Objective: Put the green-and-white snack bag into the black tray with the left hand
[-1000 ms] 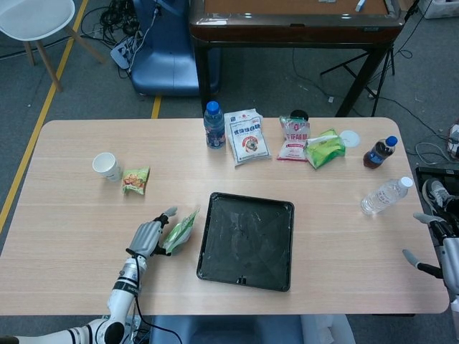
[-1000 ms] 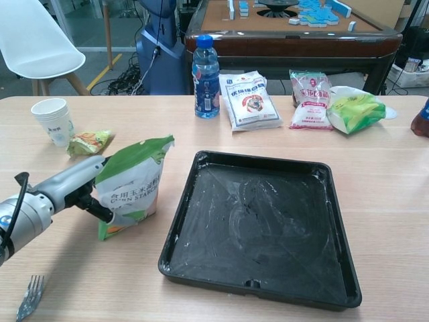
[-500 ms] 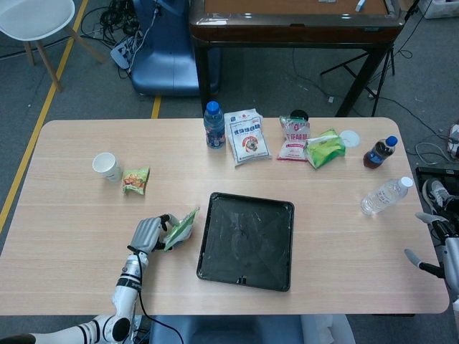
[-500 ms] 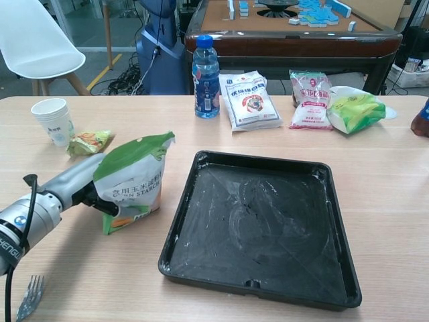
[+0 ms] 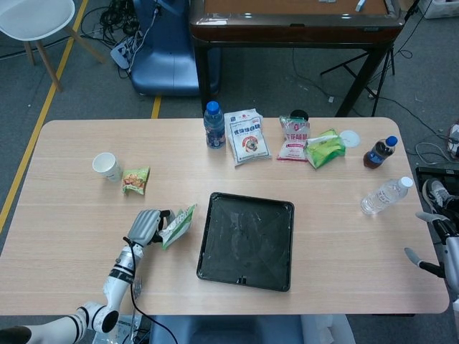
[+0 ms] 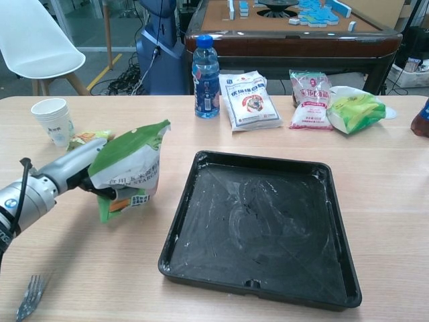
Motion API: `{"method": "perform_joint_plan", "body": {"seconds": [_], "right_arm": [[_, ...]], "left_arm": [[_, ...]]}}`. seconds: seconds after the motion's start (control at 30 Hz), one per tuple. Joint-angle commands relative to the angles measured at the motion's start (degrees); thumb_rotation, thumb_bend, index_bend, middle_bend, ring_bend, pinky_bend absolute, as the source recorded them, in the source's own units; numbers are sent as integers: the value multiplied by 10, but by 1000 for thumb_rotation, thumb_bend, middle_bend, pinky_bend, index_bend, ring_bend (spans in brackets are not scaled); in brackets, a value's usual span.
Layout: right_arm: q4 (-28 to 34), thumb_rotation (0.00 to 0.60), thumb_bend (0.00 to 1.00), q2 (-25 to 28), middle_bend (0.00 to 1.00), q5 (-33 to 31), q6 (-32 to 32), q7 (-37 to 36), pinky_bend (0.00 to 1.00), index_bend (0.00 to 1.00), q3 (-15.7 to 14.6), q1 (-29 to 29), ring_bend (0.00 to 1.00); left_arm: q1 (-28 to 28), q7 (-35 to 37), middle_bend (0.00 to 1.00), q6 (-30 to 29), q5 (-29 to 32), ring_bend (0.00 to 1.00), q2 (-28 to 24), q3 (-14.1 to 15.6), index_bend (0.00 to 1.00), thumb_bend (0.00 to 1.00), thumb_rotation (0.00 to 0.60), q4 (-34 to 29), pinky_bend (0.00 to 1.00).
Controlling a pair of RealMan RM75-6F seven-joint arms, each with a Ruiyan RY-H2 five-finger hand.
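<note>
Chest view is showing the left hand (image 6: 70,171) gripping the green-and-white snack bag (image 6: 127,168), with the fingers closed around the bag's left side. The bag is standing upright and tilting slightly, crumpled at its lower edge, just left of the black tray (image 6: 261,225) and not touching it. Whether the bag's bottom is resting on the counter (image 6: 100,268) cannot be told from this view. The tray is lying flat at the counter's centre, its inner surface showing pale smears.

Head view is showing the same left hand (image 5: 143,226) holding the bag (image 5: 177,223) beside the tray's (image 5: 247,240) far-left corner. The right hand (image 5: 430,247) is hanging at the counter's right edge, well apart from the tray; its fingers are spread apart and holding nothing.

A fork (image 6: 27,298) is lying on the near-left part of the counter. A paper cup (image 6: 55,121) is standing at the far left, with a small snack packet (image 6: 87,139) just beside it. Along the far edge, a blue-capped water bottle (image 6: 206,67) is standing upright, and a white bag (image 6: 249,99), a pink-and-white bag (image 6: 310,99) and a green bag (image 6: 355,107) are lying to its right. In the head view, a dark drink bottle (image 5: 378,152) is standing at the far right and a clear bottle (image 5: 385,195) is lying nearer.
</note>
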State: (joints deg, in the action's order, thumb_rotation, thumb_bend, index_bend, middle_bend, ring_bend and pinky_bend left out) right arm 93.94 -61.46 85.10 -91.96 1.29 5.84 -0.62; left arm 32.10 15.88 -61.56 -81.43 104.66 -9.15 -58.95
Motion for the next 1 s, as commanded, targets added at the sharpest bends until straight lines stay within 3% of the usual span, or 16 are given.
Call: {"method": "perform_joint_plan", "body": {"seconds": [0.03, 0.2, 0.47, 0.9, 1.0], "right_arm": [[1, 600, 9, -1, 354, 3, 1, 2, 240, 310, 0, 2, 185], [2, 600, 10, -6, 354, 7, 3, 5, 240, 309, 1, 6, 185], [-2, 600, 10, -14, 354, 14, 3, 2, 240, 310, 1, 10, 185], [-25, 600, 10, -21, 354, 16, -8, -27, 240, 310, 0, 4, 185], [-31, 600, 10, -22, 354, 14, -9, -34, 240, 309, 0, 2, 185]], "left_arm": [[27, 16, 708, -9, -56, 690, -53, 22, 626, 408, 600, -18, 779], [59, -44, 708, -10, -100, 689, -108, 31, 621, 408, 600, -69, 779], [105, -226, 708, 23, -138, 689, -151, 38, 618, 414, 600, -150, 779], [127, -654, 716, 68, -108, 694, -102, 32, 620, 428, 600, -170, 778], [128, -721, 715, 76, -93, 693, -96, 30, 616, 427, 600, -175, 778]]}}
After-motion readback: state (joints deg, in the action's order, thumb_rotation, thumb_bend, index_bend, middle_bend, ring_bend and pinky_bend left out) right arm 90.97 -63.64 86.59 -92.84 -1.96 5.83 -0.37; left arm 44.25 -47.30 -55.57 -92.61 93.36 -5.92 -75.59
